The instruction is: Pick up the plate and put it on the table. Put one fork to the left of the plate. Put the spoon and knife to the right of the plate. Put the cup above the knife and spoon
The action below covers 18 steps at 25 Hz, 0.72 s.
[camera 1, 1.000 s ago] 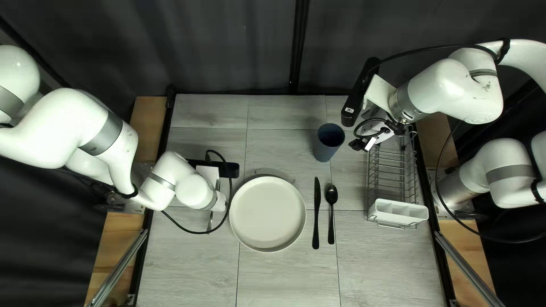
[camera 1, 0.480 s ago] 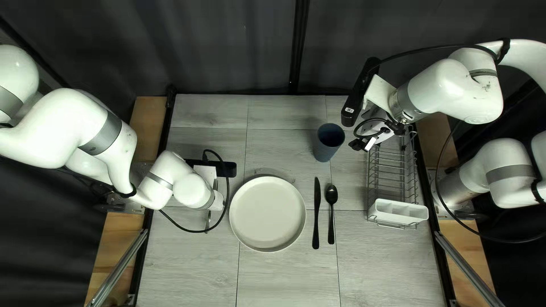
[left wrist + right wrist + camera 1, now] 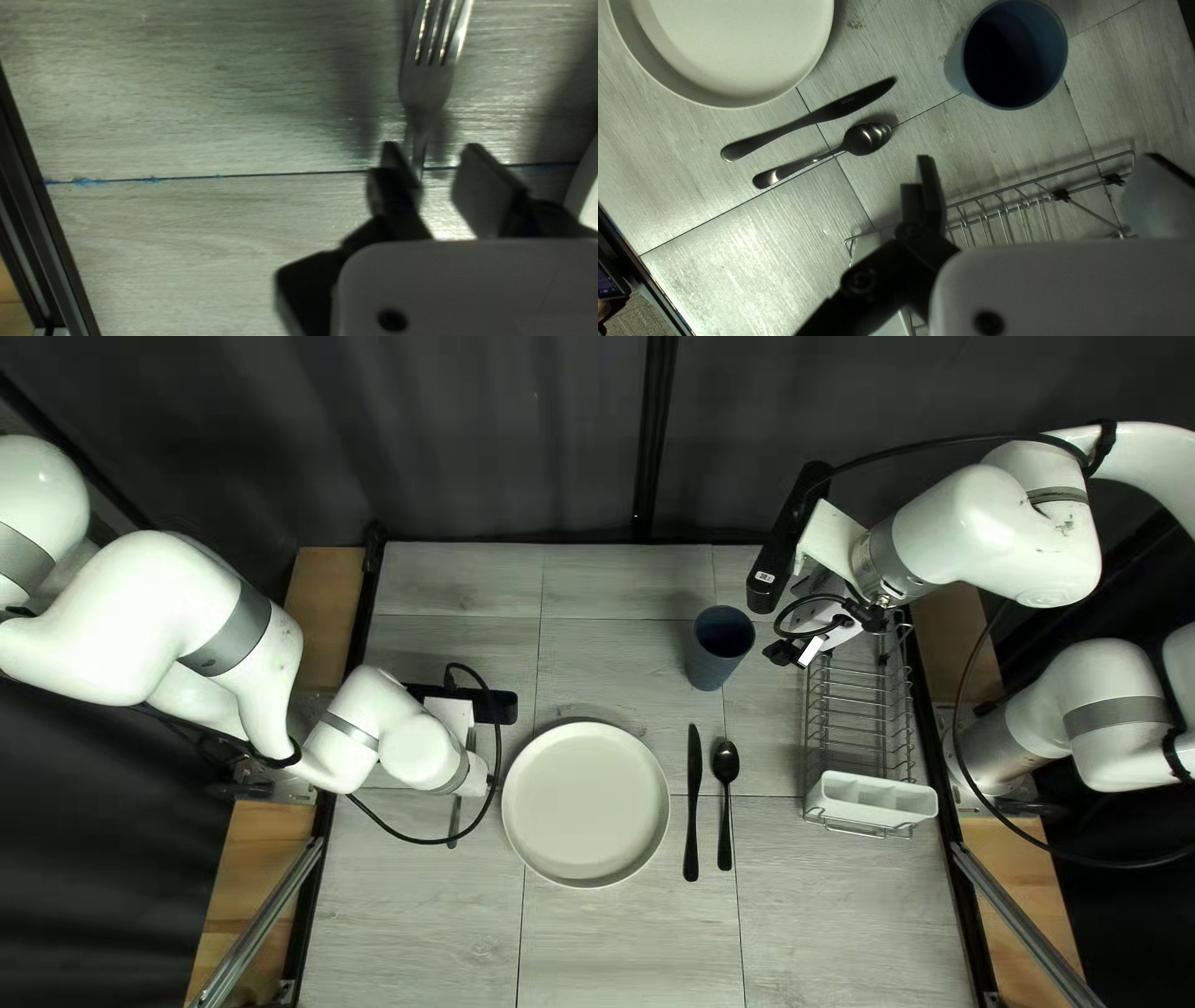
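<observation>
My left gripper [image 3: 474, 778] is over the fork [image 3: 456, 823], left of the plate [image 3: 585, 804], its fingertips hidden in the top left view. In the left wrist view the left gripper [image 3: 431, 154] is open; the fork [image 3: 426, 87] runs between its spread fingers, nearer one. My right gripper [image 3: 797, 650] hangs beside the cup [image 3: 720, 647], above the rack's far end. The knife [image 3: 693, 803] and spoon [image 3: 725, 803] lie right of the plate, the cup standing beyond them. In the right wrist view the right gripper [image 3: 1037, 177] is wide open and empty.
A wire dish rack [image 3: 859, 709] with a white utensil holder [image 3: 876, 798] stands at the table's right side. The left arm's black cable [image 3: 430, 840] loops close to the plate's left rim. Dark rails run along the table's side edges.
My left wrist has shifted slightly left, away from the plate, and the fork has shifted slightly left too. The right arm, plate, knife, spoon and cup have stayed put.
</observation>
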{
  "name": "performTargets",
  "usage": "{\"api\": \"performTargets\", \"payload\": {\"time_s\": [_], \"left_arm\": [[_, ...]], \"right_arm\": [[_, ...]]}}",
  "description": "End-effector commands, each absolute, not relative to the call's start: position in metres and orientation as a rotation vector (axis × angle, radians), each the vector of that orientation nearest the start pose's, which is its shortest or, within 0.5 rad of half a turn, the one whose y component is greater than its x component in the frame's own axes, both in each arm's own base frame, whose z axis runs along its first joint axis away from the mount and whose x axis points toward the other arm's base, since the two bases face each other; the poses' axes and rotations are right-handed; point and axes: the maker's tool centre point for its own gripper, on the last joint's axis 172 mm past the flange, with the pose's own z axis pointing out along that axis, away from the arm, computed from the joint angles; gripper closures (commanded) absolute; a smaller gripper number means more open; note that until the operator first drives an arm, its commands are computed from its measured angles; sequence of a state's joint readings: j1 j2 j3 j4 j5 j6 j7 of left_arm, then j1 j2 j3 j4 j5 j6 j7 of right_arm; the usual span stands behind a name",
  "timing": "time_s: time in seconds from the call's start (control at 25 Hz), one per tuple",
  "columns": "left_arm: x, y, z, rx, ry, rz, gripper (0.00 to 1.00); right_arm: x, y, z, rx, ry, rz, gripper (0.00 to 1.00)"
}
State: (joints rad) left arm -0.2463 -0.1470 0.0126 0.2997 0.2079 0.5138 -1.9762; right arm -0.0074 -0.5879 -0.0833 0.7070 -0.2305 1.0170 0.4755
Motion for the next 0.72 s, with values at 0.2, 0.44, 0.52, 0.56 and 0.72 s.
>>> {"api": "performTargets", "payload": {"time_s": [0.2,0.44,0.52,0.56,0.72], "left_arm": [[0.286,-0.043,0.086,-2.200,-2.038,-0.170,0.00],[0.299,-0.039,0.151,-2.263,-1.894,-0.296,0.00],[0.305,-0.040,0.167,-2.310,-1.824,-0.336,0.00],[0.308,-0.041,0.177,-2.340,-1.782,-0.361,0.00],[0.310,-0.030,0.224,-2.428,-1.624,-0.437,0.00]], "right_arm": [[0.376,-0.073,0.286,-3.125,0.739,-0.493,0.00],[0.376,-0.073,0.286,-3.125,0.739,-0.493,0.00],[0.376,-0.073,0.286,-3.125,0.739,-0.493,0.00],[0.376,-0.073,0.286,-3.125,0.739,-0.493,0.00],[0.376,-0.073,0.286,-3.125,0.739,-0.493,0.00]]}}
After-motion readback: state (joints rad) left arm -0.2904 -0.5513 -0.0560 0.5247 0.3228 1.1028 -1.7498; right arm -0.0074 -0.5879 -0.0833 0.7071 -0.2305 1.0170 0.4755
